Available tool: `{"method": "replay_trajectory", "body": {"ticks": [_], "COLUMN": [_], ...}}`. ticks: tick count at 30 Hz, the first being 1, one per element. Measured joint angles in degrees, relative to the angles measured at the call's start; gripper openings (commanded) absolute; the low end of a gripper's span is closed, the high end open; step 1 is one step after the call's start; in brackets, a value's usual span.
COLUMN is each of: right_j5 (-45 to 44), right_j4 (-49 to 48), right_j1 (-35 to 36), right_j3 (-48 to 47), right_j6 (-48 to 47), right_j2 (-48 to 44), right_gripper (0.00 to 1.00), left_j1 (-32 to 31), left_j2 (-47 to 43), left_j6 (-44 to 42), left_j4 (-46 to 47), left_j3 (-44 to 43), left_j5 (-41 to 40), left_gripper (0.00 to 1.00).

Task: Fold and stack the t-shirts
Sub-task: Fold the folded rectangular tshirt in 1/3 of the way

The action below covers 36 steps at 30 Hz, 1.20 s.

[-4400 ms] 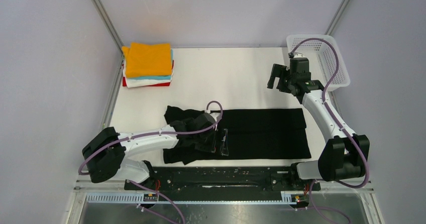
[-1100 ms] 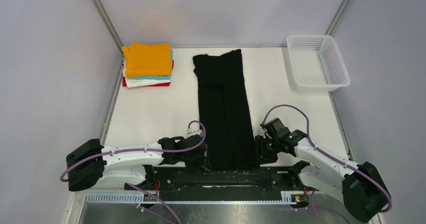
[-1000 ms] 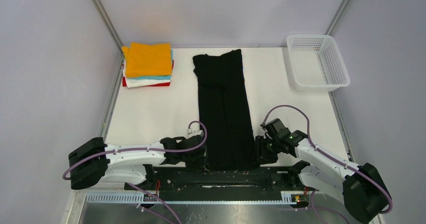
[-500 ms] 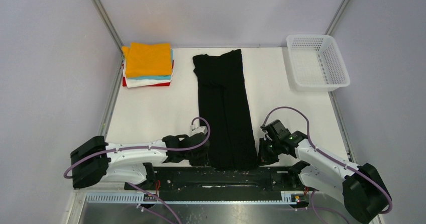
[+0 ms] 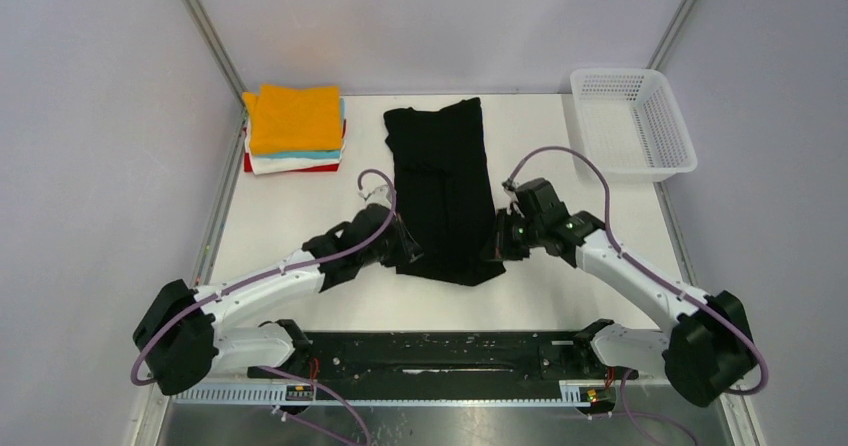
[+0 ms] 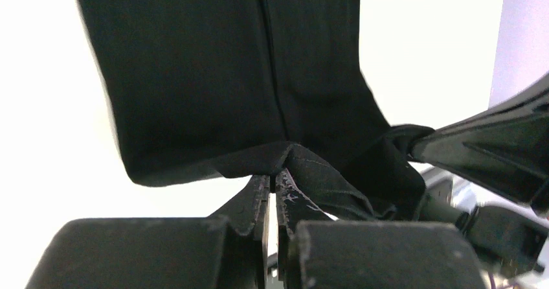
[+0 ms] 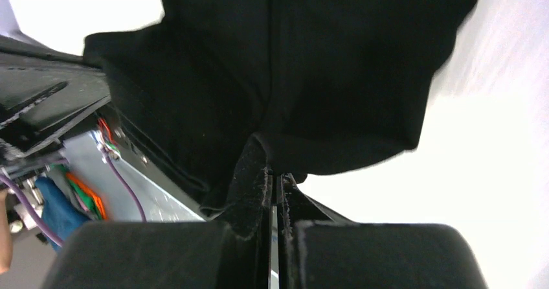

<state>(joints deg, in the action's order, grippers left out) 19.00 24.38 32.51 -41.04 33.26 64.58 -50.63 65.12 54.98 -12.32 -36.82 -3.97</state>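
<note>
**Two grips on the black t-shirt (image 5: 440, 166)**

My left end effector (image 5: 408, 256) and my right end effector (image 5: 497, 249) are each clenched on a near corner of it, over the middle of the bench (image 5: 300, 226). The folded stack (image 5: 295, 116), orange on top, sits at the far left corner; the white mesh basket (image 5: 668, 126) stands at the far right corner.

Left arm (image 5: 270, 286), right arm (image 5: 630, 271): white link shells, black joint housings, bulky black base motors. Purple cable (image 5: 547, 150) loops along each. Fingers (image 6: 247, 205) matte black, pad edges frayed, whitish lint.
</note>
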Motion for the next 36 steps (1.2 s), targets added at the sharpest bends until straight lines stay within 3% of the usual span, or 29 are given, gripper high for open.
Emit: {"method": "replay_trajectory", "body": {"ticks": [6, 14, 22, 30, 33, 35, 36], "right_j5": [-3.0, -4.0, -4.0, -5.9, -6.1, -6.1, -6.1], "right_j4": [-2.0, -3.5, -4.1, -3.9, -3.5, -3.4, -3.3], "right_j1": [-5.2, -10.2, -12.3, -14.4, -15.1, -15.5, -15.6], "right_j3": [-12.7, -25.8, -36.6, -40.9, -43.3, -45.3, -46.2], "right_j6": [0.0, 0.0, -0.5, -0.9, -1.4, -1.8, -2.1], "right_j2": [12.7, 27.5, 40.2, 45.6, 47.8, 49.9, 51.0], "right_gripper": [0.00, 0.00, 0.00, 0.07, 0.15, 0.24, 0.34], "left_j1": [11.3, 21.0, 26.4, 28.4, 28.6, 28.8, 28.9], "left_j2": [8.9, 25.0, 34.9, 43.0, 44.8, 45.4, 45.6], "left_j6": [-6.9, -13.4, -16.2, -17.9, -18.1, -18.3, -18.3], "left_j4": [3.0, 3.9, 3.0, 1.5, 1.4, 1.3, 1.3], "left_j3": [-8.6, -21.7, -29.7, -36.9, -38.0, -38.2, -38.2], "left_j5": [2.6, 8.0, 10.9, 12.8, 13.0, 13.0, 13.0], "left_gripper": [0.00, 0.00, 0.00, 0.06, 0.14, 0.31, 0.39]}}
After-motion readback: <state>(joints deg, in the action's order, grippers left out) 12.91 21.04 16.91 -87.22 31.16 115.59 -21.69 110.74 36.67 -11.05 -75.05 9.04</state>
